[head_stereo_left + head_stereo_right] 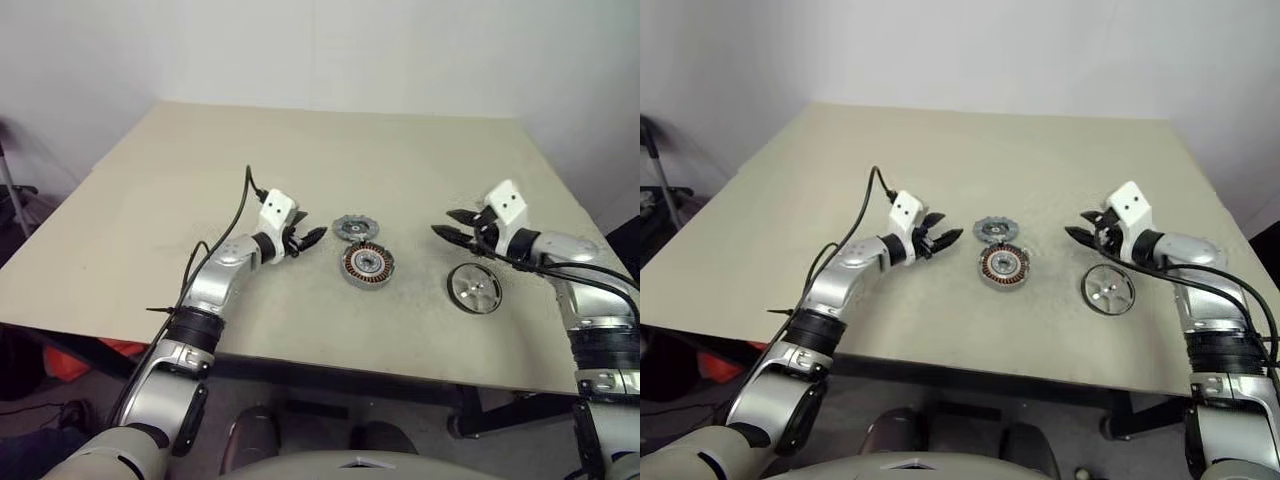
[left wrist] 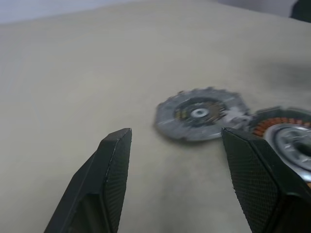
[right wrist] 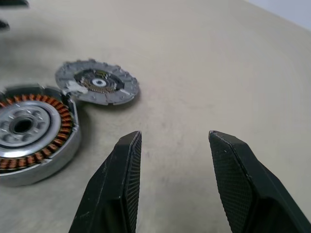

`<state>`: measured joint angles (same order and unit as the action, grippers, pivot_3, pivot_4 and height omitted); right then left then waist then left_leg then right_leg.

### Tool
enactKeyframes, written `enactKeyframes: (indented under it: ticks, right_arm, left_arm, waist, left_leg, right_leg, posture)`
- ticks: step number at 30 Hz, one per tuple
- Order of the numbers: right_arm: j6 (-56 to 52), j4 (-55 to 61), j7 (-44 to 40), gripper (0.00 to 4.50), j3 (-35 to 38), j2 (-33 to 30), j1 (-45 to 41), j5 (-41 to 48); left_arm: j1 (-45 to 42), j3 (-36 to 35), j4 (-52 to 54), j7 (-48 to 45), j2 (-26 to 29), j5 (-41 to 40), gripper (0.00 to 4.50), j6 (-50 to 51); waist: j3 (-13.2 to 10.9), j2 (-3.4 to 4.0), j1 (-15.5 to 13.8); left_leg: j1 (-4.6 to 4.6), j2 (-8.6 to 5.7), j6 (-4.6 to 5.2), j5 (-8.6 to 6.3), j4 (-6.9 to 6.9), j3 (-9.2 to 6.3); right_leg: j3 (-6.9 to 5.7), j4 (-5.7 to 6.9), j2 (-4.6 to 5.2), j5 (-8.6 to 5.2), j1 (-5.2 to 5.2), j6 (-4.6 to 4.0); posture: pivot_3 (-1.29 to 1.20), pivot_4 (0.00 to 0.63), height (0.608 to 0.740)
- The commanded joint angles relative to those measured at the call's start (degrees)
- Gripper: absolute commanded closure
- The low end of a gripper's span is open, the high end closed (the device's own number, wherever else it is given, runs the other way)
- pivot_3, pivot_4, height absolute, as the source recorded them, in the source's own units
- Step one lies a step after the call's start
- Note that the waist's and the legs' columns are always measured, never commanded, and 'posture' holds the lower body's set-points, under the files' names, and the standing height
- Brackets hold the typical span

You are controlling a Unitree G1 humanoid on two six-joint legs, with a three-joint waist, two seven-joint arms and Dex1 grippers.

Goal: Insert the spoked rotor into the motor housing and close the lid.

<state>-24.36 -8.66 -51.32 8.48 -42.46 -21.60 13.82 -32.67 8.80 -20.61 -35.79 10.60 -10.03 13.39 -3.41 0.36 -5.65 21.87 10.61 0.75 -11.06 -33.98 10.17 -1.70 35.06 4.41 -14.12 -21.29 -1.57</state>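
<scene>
Item count on table (image 1: 150,200):
- Motor housing (image 1: 368,264), copper coil ring: 1.
- Grey toothed disc (image 1: 358,228), just behind housing: 1.
- Spoked rotor (image 1: 474,288), dark rim: 1.
- Grippers: 2, left gripper (image 1: 306,238), right gripper (image 1: 452,224), 2 fingers each.

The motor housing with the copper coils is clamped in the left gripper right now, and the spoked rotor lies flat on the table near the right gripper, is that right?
Not quite. The motor housing isn't clamped: it lies on the table, and the left gripper hangs open and empty beside it, as the left eye view shows. The spoked rotor does lie flat near the right gripper.
</scene>
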Motion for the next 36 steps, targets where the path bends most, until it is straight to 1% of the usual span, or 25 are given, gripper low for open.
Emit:
enactKeyframes:
  ticks: [1,4,6,8,13,17,22,24,28,31,36]
  right_arm:
    - [-3.1,0.5,-0.9,2.29,4.7,-3.8,2.5,2.4]
    - [-4.0,-1.8,-1.5,2.29,7.4,-7.7,5.7,2.4]
    - [-4.7,-3.8,-2.4,2.29,10.7,-11.0,8.8,2.8]
    - [-5.0,-5.4,-3.0,2.29,12.8,-12.6,10.8,3.6]
    - [-9.2,-8.2,-5.2,2.29,18.1,-12.4,12.9,8.5]
    - [-13.9,-11.5,-7.0,2.29,21.5,-11.5,13.9,13.2]
    - [-15.3,-18.6,-6.6,2.29,22.7,-10.6,14.0,14.5]
    - [-15.1,-21.0,-6.4,2.29,22.1,-9.8,14.4,14.4]
    - [-17.0,-22.7,-7.7,2.29,22.1,-8.4,15.4,15.9]
    - [-17.3,-22.5,-9.8,2.29,19.8,-7.0,18.4,15.3]
    - [-16.3,-23.5,-9.8,2.29,17.4,-5.0,19.5,14.4]
  left_arm:
    - [-0.1,-0.1,0.9,-0.5,-0.2,0.6,1.38,-2.1]
    - [0.7,0.2,1.1,-0.5,-0.6,0.8,1.38,-2.2]
    - [2.0,0.6,2.1,-0.6,-0.7,1.1,1.38,-2.1]
    - [2.9,0.7,2.8,-0.6,-0.9,1.2,1.38,-1.7]
    - [3.8,1.1,3.3,-0.7,-1.2,1.8,1.38,-1.7]
    - [3.5,1.3,3.3,-0.9,-1.0,2.1,1.38,-1.4]
    - [3.5,1.0,3.6,-0.9,-0.7,2.4,1.38,-1.4]
    - [3.7,0.9,3.8,-0.8,-0.5,2.4,1.38,-1.4]
    - [4.5,0.9,4.2,-0.3,-0.1,2.7,1.38,-1.1]
    - [4.9,1.1,4.5,-0.1,0.1,3.0,1.38,-0.6]
    - [5.8,1.4,4.8,0.2,0.6,3.4,1.38,-0.4]
  waist:
    - [0.0,0.0,-0.1]
    - [0.0,0.01,-0.4]
    - [0.0,0.04,-0.5]
    - [0.0,0.04,-0.5]
    - [0.0,0.08,-0.1]
    - [0.2,0.4,-0.2]
    - [0.3,0.45,-0.6]
    - [0.3,0.46,-0.7]
    - [0.3,0.57,-0.8]
    - [0.4,0.59,-1.0]
    - [0.4,0.4,-1.4]
  left_leg:
    - [-0.02,0.0,-0.01,0.01,0.01,0.0]
    - [-0.04,-0.06,0.01,0.0,-0.01,0.0]
    - [-0.04,-0.11,0.03,-0.02,-0.02,0.01]
    - [-0.05,-0.14,0.06,-0.04,-0.01,0.01]
    - [-0.11,-0.11,0.06,-0.03,-0.01,0.01]
    - [-0.15,-0.12,0.06,-0.03,-0.05,0.03]
    - [-0.14,-0.11,0.06,-0.03,-0.06,0.02]
    - [-0.12,-0.12,0.07,-0.04,-0.07,0.02]
    - [-0.09,-0.11,0.07,-0.04,-0.07,0.02]
    - [-0.09,-0.09,0.07,-0.04,-0.06,0.02]
    - [-0.26,0.04,0.05,-0.04,-0.05,0.02]
  right_leg:
    - [0.0,0.0,0.0,0.0,0.02,0.0]
    - [0.0,-0.03,0.04,0.0,0.08,0.0]
    - [0.01,-0.05,0.08,0.0,0.09,0.0]
    - [0.01,-0.08,0.11,0.0,0.11,0.0]
    - [0.0,-0.07,0.1,0.0,0.14,0.0]
    - [-0.01,-0.07,0.1,0.0,0.19,0.0]
    - [-0.07,-0.07,0.1,0.0,0.2,0.0]
    - [-0.07,-0.08,0.11,0.0,0.19,0.0]
    - [-0.09,-0.08,0.11,0.0,0.16,0.0]
    - [-0.12,-0.08,0.11,0.0,0.17,0.0]
    - [-0.18,-0.15,0.08,-0.01,0.36,0.01]
  posture:
    - [0.0,0.0,0.74]
    - [0.0,0.0,0.74]
    - [0.0,0.0,0.74]
    - [0.0,0.0,0.74]
    - [0.0,0.0,0.74]
    - [0.0,0.0,0.74]
    - [0.0,0.0,0.74]
    - [0.0,0.0,0.74]
    - [0.0,0.0,0.74]
    - [0.0,0.0,0.74]
    - [0.0,0.0,0.74]
